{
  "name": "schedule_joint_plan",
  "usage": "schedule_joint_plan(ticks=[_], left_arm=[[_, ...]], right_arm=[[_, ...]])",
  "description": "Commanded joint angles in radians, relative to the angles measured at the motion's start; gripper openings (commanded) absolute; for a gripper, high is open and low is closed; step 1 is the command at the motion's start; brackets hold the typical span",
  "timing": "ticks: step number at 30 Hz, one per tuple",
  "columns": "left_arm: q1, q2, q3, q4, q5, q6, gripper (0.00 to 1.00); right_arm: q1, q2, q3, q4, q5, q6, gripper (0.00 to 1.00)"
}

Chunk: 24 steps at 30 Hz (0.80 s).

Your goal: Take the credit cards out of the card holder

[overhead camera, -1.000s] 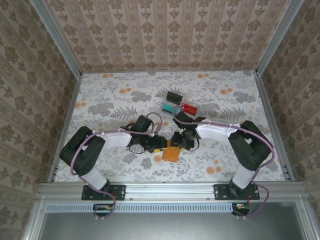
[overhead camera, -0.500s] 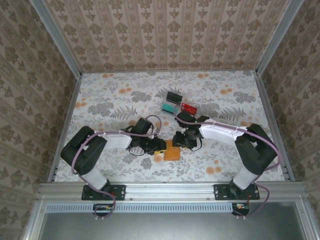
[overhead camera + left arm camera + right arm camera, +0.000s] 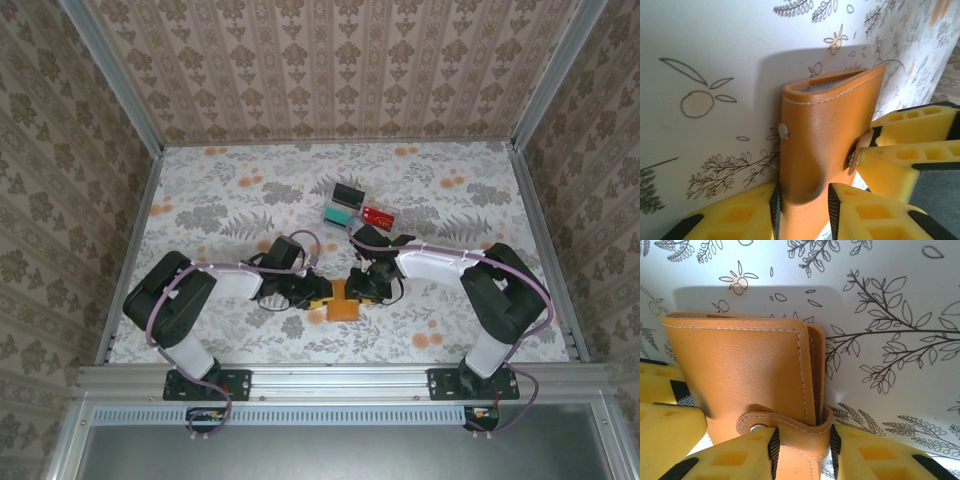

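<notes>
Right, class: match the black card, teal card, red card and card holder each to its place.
Things: 1 black card; 2 teal card; 3 red card; 4 card holder.
Places: A clamped by left gripper and right gripper; B farthest back; C rightmost card in the top view; D in front of the black card, left of the red.
Pairs: 1-B, 2-D, 3-C, 4-A.
</notes>
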Motion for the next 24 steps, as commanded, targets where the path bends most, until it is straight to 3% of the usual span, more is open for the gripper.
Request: schedule_joint_plan(ticks=[1,5,10,17,24], left_arm=[[-0.019,0.069,-0.034,0.213,0.061,-0.067,0.32],[-0.009,0.061,-0.073,0.345,0.077,-0.109,0.27],[-0.001,0.044,-0.100,0.408,0.074,-0.121,0.14],[0.024,-0.013,-0.129,0.374,0.053,-0.082,0.00],[0.059,-0.104,-0.143,0.275,0.035,-0.026,0.00]], right_arm=[[0.014,0.056,-0.004,0.065,-0.072,0.018,0.36],[0.012,0.060,0.001,0.078,-0.082,0.014,0.36],[0.012,0.057,0.008,0.080,-0.088,0.008,0.37],[0.012,0.003,0.046,0.032,-0.013,-0.018,0.44],[0.021,-0.060,0.099,-0.021,0.061,-0.032,0.54]])
